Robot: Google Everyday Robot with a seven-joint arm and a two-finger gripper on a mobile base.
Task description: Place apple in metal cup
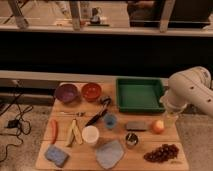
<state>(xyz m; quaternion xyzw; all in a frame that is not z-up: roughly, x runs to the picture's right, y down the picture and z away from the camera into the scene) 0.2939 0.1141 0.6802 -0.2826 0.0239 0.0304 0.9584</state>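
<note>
My pincer [170,119] hangs just right of the apple [158,126]; open or closed, I cannot tell. I should straddle it squarely, then lift towards the metal cup [132,139].

Cream-white robot arm [192,90], smooth glossy rounded shells, bulbous joint housing, thick curved link, faint seams between segments, paler gripper [170,119] at its lower end, above the desk's [82,159] right edge

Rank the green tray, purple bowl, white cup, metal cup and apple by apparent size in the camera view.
1. green tray
2. purple bowl
3. white cup
4. metal cup and apple, which look alike.
The gripper hangs just right of the apple.
</note>
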